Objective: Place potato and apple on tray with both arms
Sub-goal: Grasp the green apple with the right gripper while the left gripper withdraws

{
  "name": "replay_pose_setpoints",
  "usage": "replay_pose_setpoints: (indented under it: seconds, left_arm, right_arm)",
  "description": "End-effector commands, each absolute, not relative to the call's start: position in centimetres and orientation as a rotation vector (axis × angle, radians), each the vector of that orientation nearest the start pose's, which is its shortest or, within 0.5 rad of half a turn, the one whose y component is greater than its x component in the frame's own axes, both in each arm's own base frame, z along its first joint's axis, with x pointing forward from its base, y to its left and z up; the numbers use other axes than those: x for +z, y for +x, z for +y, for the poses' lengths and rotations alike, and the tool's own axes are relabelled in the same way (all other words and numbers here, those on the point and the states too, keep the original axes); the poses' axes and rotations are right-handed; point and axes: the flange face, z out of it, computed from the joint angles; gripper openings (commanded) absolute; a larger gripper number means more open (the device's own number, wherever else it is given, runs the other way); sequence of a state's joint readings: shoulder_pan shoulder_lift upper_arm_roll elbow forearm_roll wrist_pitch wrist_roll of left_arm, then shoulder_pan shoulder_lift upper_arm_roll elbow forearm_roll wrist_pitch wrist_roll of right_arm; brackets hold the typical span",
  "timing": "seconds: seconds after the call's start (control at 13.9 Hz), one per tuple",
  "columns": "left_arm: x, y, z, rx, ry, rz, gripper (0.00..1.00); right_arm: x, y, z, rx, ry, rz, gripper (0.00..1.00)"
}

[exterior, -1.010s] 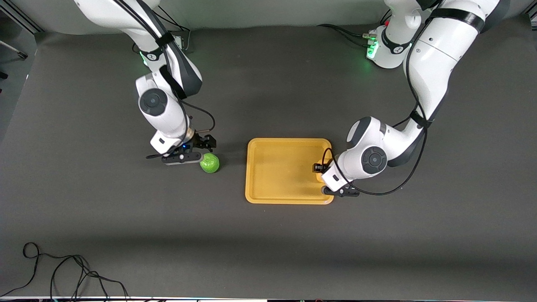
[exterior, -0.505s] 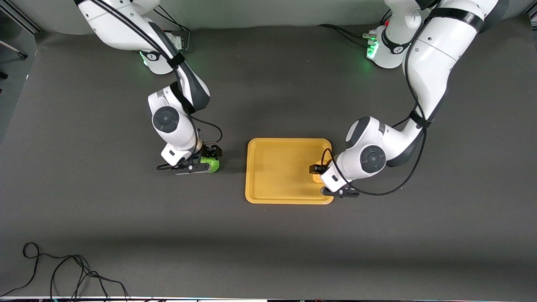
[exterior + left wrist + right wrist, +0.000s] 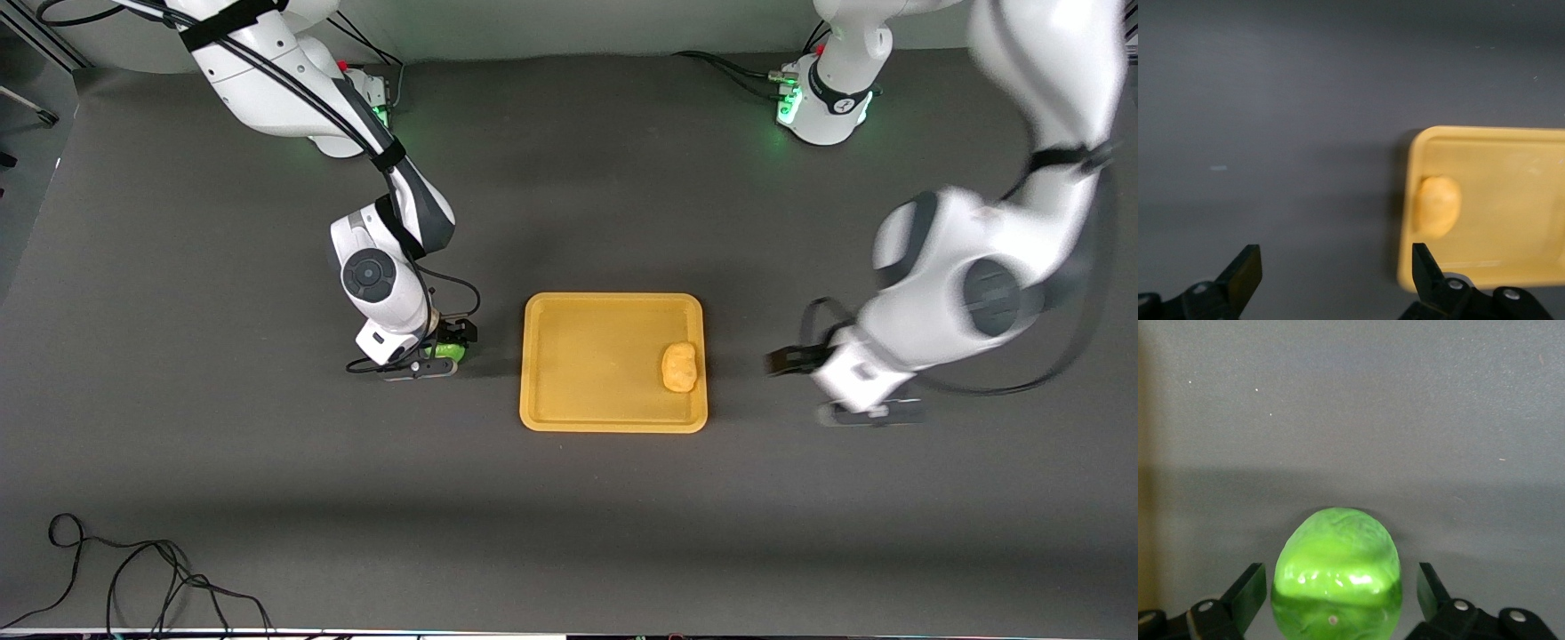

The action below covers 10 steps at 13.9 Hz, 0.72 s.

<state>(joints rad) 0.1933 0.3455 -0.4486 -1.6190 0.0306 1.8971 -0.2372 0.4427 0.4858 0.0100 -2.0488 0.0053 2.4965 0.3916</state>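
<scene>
Between my right gripper's (image 3: 1338, 600) spread fingers (image 3: 1248, 590) sits the apple (image 3: 1336, 573), resting on the dark surface (image 3: 178, 462) beside the tray's (image 3: 613, 422) short rim, toward the right arm's end. In the right wrist view the fruit fills most of the gap, a finger standing off each flank with a sliver of surface showing on both sides, so nothing is clamped yet. The apple is roughly round, a touch taller than wide there, so no long axis matters; what counts is that it sits centred between the fingers, and I judge a straight close should catch it.

On the tray, the potato (image 3: 680, 366) lies against the short rim at the left arm's end, its long axis running along that rim. That half of the job looks done.

My left gripper (image 3: 1335, 273) is over bare surface off that same end of the tray, fingers apart and holding nothing; the left wrist view shows the potato well clear of them.

The right arm is plainly the nearer one to the apple, and the tray's open floor lies just beside it.
</scene>
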Motion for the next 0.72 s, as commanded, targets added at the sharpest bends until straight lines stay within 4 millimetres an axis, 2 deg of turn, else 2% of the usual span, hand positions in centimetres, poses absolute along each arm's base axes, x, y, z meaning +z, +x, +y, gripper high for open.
replay_pose_setpoints:
  seconds: [0.0,0.14,0.22,0.29,0.36,0.51,0.65]
  left_arm:
    - [49.6,62.2,-6.0,0.07,-3.198,0.191,1.0]
    - [53.0,61.1,-2.7,0.005,-3.165,0.223,1.0]
    - [54.1,60.3,-1.0,0.017,-3.138,0.239,1.0]
    - [55.0,59.6,0.9,0.029,-3.125,0.232,1.0]
    - [55.9,59.0,1.3,0.029,-3.113,0.222,1.0]
    - [57.1,57.8,1.7,0.032,-3.045,0.219,1.0]
    - [56.7,57.4,1.9,0.062,-3.038,0.215,1.0]
  right_arm:
    - [19.5,53.3,26.2,0.054,-3.151,-0.059,0.94]
    - [19.6,53.4,26.2,0.054,-3.151,-0.059,0.67]
    - [20.3,53.6,26.4,0.036,-3.146,-0.059,0.58]
    - [21.8,54.2,26.4,0.012,-3.14,-0.055,0.58]
    - [24.4,54.7,26.4,0.022,-3.144,-0.051,0.58]
    - [30.8,55.8,26.8,0.08,-3.159,-0.05,0.58]
    - [37.6,57.2,27.3,0.135,-3.17,-0.037,0.58]
